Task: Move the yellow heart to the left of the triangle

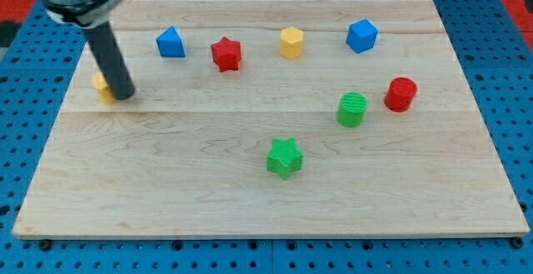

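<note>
The yellow heart (pixel 102 85) lies near the board's left edge, mostly hidden behind my rod. My tip (pixel 124 96) rests on the board right against the heart's right side. The blue triangle-like block (pixel 170 42) sits up and to the right of the tip, near the view's top. The heart is left of and below it.
A red star (pixel 226 54), a yellow hexagon block (pixel 291 42) and a blue block (pixel 362 36) line the top. A green cylinder (pixel 352 109) and a red cylinder (pixel 400 94) stand at the right. A green star (pixel 285 157) lies in the middle-bottom.
</note>
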### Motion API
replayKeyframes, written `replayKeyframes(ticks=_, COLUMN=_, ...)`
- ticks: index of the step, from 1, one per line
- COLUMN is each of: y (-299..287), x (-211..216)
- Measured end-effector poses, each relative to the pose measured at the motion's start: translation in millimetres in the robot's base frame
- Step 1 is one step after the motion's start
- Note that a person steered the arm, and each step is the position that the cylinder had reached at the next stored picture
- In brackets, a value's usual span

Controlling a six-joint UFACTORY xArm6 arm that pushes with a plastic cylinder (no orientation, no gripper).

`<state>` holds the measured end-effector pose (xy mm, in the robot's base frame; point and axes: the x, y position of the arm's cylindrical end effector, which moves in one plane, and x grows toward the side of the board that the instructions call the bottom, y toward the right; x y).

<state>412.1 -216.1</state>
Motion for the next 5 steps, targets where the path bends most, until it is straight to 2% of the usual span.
replayKeyframes(ticks=1, y=10, x=34)
replayKeyframes(ticks=2, y=-25, x=34)
replayKeyframes(ticks=3, y=-68, x=-14)
replayKeyframes(ticks=4, y=-70, x=-54)
replayKeyframes(ticks=5, y=-85, x=-34)
